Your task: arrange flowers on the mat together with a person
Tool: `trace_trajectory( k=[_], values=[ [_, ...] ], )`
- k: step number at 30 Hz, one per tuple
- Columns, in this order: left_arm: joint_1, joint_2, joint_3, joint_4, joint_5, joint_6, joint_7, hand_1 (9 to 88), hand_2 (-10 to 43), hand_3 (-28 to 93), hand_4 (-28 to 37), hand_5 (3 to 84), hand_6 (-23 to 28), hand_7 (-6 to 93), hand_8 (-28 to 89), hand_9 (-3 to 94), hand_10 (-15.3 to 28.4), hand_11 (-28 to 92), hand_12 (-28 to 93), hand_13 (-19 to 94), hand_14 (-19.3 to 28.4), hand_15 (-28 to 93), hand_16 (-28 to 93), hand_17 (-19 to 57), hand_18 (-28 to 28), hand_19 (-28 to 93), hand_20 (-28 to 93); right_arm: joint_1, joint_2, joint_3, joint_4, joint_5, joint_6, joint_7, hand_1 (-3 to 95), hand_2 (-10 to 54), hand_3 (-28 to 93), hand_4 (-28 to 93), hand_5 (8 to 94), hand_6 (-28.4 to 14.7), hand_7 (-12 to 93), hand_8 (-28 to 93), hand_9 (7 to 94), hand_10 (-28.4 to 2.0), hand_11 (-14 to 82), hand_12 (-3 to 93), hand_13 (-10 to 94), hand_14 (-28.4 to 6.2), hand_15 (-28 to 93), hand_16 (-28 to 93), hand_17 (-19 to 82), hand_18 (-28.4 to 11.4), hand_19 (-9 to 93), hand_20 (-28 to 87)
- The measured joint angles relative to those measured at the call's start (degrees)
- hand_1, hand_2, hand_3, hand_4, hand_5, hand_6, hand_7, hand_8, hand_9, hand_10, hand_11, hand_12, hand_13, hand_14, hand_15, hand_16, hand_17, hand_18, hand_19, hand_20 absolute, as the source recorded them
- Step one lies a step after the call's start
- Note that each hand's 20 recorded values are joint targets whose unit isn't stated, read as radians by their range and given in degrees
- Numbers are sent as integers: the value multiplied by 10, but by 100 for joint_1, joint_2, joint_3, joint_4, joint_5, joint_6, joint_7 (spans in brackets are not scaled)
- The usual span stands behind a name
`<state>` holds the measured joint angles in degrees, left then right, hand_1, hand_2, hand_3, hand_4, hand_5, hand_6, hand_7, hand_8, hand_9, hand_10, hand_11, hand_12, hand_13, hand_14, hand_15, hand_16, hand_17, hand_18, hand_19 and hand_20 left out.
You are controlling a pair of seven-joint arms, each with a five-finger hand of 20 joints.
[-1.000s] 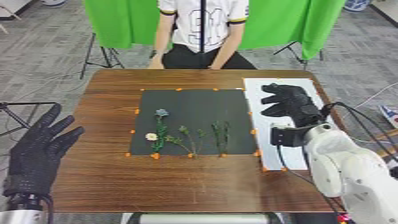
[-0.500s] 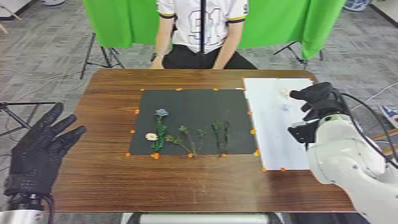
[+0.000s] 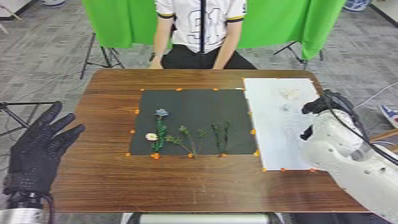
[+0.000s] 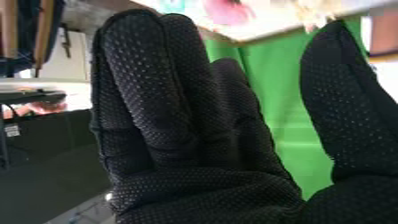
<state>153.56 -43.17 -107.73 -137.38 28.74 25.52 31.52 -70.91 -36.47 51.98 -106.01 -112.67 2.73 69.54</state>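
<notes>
Flowers (image 3: pixel 162 113) lie on the dark mat (image 3: pixel 191 106); white sheet (image 3: pixel 277 135) beside it.

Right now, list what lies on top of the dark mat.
On the dark mat lie a blue flower, a white flower and some green sprigs. Whatever is directly beneath them is covered.

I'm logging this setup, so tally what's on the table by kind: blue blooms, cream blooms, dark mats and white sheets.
Blue blooms: 2
Cream blooms: 2
Dark mat: 1
White sheet: 1
Total: 6
</notes>
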Motion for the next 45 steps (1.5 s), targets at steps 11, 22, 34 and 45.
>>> trace_trajectory(
  k=[11, 22, 34, 45],
  values=[
    [-94, -220, 4, -1, 127, -91, -128, 213, 67, 756, -243, 296, 41, 100, -83, 281, 142, 167, 122, 203, 216, 443, -48, -97, 193, 379, 153, 342, 0, -330, 605, 150, -282, 181, 423, -94, 656, -192, 532, -37, 89, -101, 788, -199, 199, 155, 798, -130, 538, 135, 435, -238, 838, -180],
    [-101, -68, 29, 3, 37, -83, -118, 213, 67, 757, -243, 297, 42, 101, -84, 281, 141, 170, 122, 203, 216, 446, -48, -97, 192, 380, 153, 713, 1, -870, 1004, 346, -500, 132, 457, -95, 661, -223, 532, -32, 92, -103, 773, -192, 196, 152, 789, -124, 536, 133, 440, -223, 819, -187],
    [-122, 28, 66, 12, -46, -81, -13, 213, 67, 758, -242, 299, 43, 101, -84, 282, 142, 173, 122, 203, 216, 446, -49, -97, 192, 379, 153, 1130, 0, -1533, 1267, 74, -421, -75, 605, -95, 578, -279, 840, 29, 121, -21, 911, -93, 105, 248, 839, -81, 467, 166, 449, -200, 789, -129],
    [-19, 214, 74, 12, -238, -17, 286, 214, 66, 761, -240, 299, 43, 100, -84, 282, 143, 173, 122, 204, 216, 446, -49, -97, 191, 379, 153, 1105, -4, -1580, 1309, -119, -77, -237, 577, -95, 630, -280, 735, 2, 129, -52, 868, -107, 107, 264, 829, -79, 474, 179, 436, -197, 783, -128]
  ],
)
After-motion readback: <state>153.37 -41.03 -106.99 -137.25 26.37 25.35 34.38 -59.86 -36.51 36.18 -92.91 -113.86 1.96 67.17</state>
